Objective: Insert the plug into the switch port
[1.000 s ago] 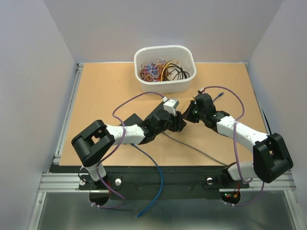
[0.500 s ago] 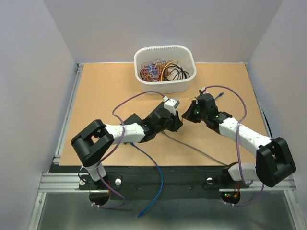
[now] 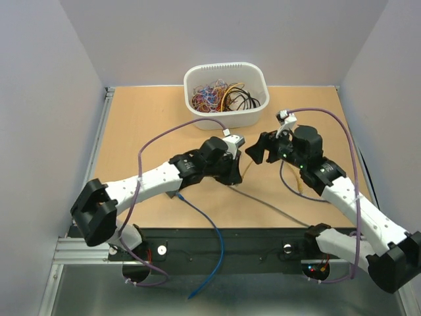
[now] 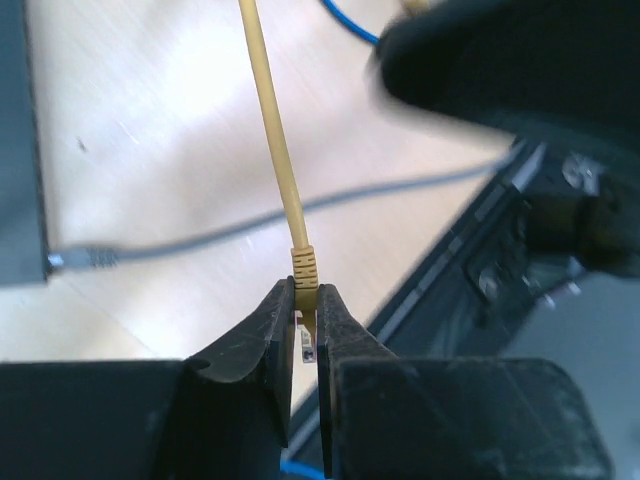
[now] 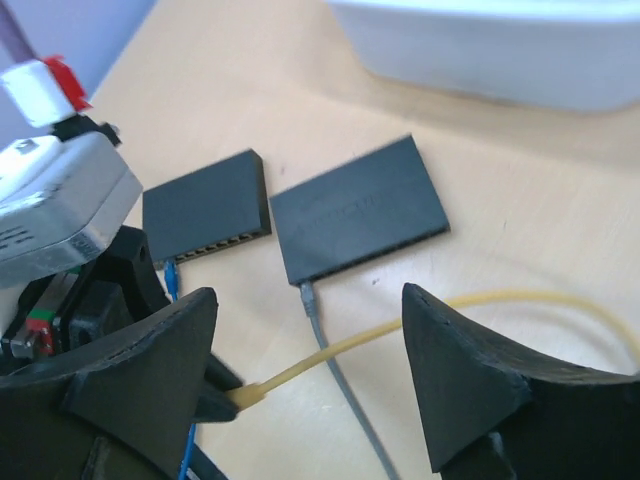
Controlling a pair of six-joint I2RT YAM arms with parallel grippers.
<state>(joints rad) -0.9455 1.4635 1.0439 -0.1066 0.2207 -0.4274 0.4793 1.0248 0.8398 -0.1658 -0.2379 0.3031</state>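
The plug (image 4: pixel 305 335) is a clear connector with a yellow boot on a yellow cable (image 5: pixel 400 325). My left gripper (image 4: pixel 305 290) is shut on it, held above the table with the cable running away from the fingers. Two black switches (image 5: pixel 355 210) (image 5: pixel 205 205) lie side by side on the wood, ports toward the arms. In the top view my left gripper (image 3: pixel 238 172) hides them. My right gripper (image 5: pixel 308 292) is open, with the yellow cable passing loose below its fingers. In the top view the right gripper (image 3: pixel 258 150) sits just right of the left one.
A grey cable (image 5: pixel 340 400) is plugged into the right switch and a blue cable (image 3: pixel 207 220) into the left one; both trail toward the near edge. A white bin (image 3: pixel 227 118) of tangled cables stands at the back. Grey walls close in both sides.
My left gripper closed on the yellow plug. My right gripper then opened, let go of the cable and rose. The left arm rose a little.
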